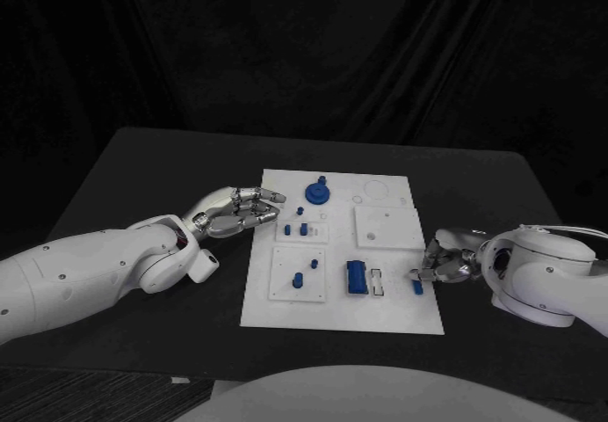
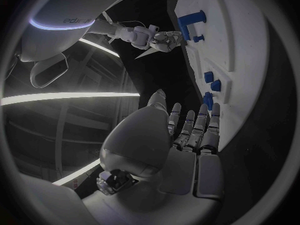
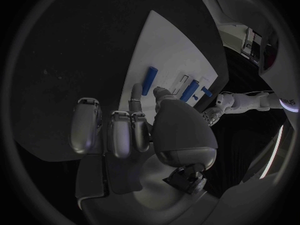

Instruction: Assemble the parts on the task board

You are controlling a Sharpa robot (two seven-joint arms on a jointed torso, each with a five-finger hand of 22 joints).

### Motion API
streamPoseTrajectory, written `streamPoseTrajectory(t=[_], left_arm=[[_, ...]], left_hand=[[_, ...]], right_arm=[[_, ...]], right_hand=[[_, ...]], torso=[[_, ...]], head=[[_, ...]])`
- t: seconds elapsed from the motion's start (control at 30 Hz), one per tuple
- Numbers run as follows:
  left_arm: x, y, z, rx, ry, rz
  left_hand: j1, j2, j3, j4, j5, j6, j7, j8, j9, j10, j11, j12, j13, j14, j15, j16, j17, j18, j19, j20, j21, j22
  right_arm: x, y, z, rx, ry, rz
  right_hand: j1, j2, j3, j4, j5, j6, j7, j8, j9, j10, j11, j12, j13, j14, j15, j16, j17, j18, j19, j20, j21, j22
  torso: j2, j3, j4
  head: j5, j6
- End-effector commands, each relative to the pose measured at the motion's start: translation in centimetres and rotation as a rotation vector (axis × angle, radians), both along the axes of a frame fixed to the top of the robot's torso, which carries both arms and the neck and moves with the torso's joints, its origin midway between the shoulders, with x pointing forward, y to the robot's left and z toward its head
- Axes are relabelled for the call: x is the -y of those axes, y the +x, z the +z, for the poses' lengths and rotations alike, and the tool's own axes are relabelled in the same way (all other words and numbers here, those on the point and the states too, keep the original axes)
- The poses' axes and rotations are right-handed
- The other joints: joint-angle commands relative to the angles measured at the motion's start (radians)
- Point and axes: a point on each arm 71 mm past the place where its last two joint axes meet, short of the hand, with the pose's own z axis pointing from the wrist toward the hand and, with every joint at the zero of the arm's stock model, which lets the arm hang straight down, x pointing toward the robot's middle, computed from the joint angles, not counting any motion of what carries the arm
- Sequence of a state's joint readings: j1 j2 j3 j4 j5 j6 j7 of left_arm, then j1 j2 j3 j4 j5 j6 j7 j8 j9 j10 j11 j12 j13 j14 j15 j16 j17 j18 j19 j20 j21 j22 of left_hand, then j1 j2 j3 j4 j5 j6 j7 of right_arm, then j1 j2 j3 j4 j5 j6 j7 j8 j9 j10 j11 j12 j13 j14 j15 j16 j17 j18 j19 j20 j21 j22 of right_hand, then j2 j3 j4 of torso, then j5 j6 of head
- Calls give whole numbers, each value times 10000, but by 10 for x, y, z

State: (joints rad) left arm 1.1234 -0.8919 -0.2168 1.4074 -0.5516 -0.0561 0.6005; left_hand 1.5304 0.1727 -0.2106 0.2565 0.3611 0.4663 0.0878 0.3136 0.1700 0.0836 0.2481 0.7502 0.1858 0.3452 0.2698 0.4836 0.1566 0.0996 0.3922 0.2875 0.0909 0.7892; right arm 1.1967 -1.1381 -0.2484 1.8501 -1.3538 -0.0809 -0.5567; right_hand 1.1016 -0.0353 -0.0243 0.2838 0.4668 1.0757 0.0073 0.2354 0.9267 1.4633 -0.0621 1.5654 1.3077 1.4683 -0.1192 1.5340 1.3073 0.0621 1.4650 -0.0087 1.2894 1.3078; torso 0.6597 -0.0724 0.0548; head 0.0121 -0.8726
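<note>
White board (image 1: pixel 393 308) lies mid-worktop (image 1: pixel 140 167). Right hand (image 1: pixel 444 262) pinches a small blue peg (image 1: pixel 417 286) at the board's right edge; left hand (image 1: pixel 238 212), fingers open and empty, hovers at the left edge. The peg looks light, rigid and smooth, so it is best gripped across its shaft, since it may slip.

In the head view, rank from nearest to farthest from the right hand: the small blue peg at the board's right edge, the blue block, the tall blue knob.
From the right hand:
1. Peg, beside the hand, board's right edge.
2. Block, board's near middle.
3. Knob, board's far side.
</note>
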Motion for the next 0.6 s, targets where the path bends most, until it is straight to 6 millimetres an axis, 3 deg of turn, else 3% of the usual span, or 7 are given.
streamPoseTrajectory(t=[0.03, 0.17, 0.27, 0.3, 0.4, 0.53, 0.6], left_arm=[[2, -1, 1, -7, -161, -89], [2, -1, 0, -15, -164, -101], [2, -1, 0, -23, -162, -106], [2, -1, 0, -27, -160, -107], [2, -1, 0, -32, -157, -108], [2, -1, 0, -40, -151, -105], [2, -1, 0, -47, -148, -106]], left_hand=[[29, 30, 28, -29, 63, -43, 36, -14, -16, -44, 55, 62, 15, 56, 22, 67, -15, -128, 56, 7, 47, -17], [30, 30, 28, -30, 66, -42, 37, -14, -16, -45, 57, 64, 15, 56, 22, 68, -15, -129, 56, 7, 47, -18], [32, 32, 30, -31, 70, -41, 39, -14, -16, -46, 59, 66, 15, 56, 23, 69, -16, -130, 55, 7, 47, -19], [32, 32, 30, -31, 70, -41, 39, -14, -16, -46, 59, 66, 15, 56, 23, 69, -16, -130, 55, 7, 47, -19], [34, 35, 32, -31, 73, -42, 40, -15, -17, -47, 60, 67, 15, 55, 24, 70, -17, -131, 54, 7, 47, -19], [37, 41, 36, -33, 79, -42, 41, -16, -17, -48, 62, 69, 15, 54, 26, 70, -18, -133, 53, 7, 46, -21], [37, 41, 36, -33, 79, -42, 41, -16, -17, -48, 62, 69, 15, 54, 26, 70, -18, -133, 53, 7, 46, -21]], right_arm=[[1, -2, -5, -108, -365, -21], [-3, -2, -10, -181, -339, 54], [-5, -3, -13, -251, -332, 136], [-6, -3, -14, -292, -336, 174], [-8, -3, -17, -356, -340, 228], [-10, -4, -19, -410, -333, 281], [-11, -4, -19, -414, -318, 301]], right_hand=[[29, -24, 73, -13, -56, -34, 44, -78, -37, 1075, 34, 54, 2631, 842, 18, 16, 1607, 6, 66, 38, 6, 1803], [245, -41, 250, -124, 189, -123, 92, -283, -263, 1075, 76, 54, 2631, 830, 54, -6, 1547, 15, 41, 66, -41, 1788], [568, -80, 509, -292, 980, -163, 105, -451, -477, 1075, 85, 54, 2631, 823, 61, -17, 1515, 22, 27, 79, -66, 1780], [822, -118, 728, -439, 1587, -210, 119, -566, -618, 1075, 93, 54, 2631, 818, 64, -27, 1488, 27, 15, 83, -93, 1772], [1095, -237, 1109, -642, 2481, -197, 154, -711, -853, 1075, 122, 54, 2631, 810, 91, -43, 1445, 32, 0, 100, -124, 1763], [1232, -355, 1461, -819, 2992, -188, 182, -806, -1025, 1075, 143, 54, 2631, 804, 112, -53, 1415, 39, -13, 120, -158, 1754], [1544, -458, 1888, -1132, 3310, -209, 200, -853, -1112, 1075, 149, 54, 2631, 797, 114, -66, 1379, 44, -22, 126, -179, 1749]], torso=[[-3, -7, 3], [-3, -2, -6], [-5, -5, 6], [-4, -7, 16], [-6, -10, 15], [-15, -7, 2], [-14, -3, 1]], head=[[-9, 0], [5, 0], [14, 0], [0, 0], [-4, 0], [24, 0], [7, 0]])
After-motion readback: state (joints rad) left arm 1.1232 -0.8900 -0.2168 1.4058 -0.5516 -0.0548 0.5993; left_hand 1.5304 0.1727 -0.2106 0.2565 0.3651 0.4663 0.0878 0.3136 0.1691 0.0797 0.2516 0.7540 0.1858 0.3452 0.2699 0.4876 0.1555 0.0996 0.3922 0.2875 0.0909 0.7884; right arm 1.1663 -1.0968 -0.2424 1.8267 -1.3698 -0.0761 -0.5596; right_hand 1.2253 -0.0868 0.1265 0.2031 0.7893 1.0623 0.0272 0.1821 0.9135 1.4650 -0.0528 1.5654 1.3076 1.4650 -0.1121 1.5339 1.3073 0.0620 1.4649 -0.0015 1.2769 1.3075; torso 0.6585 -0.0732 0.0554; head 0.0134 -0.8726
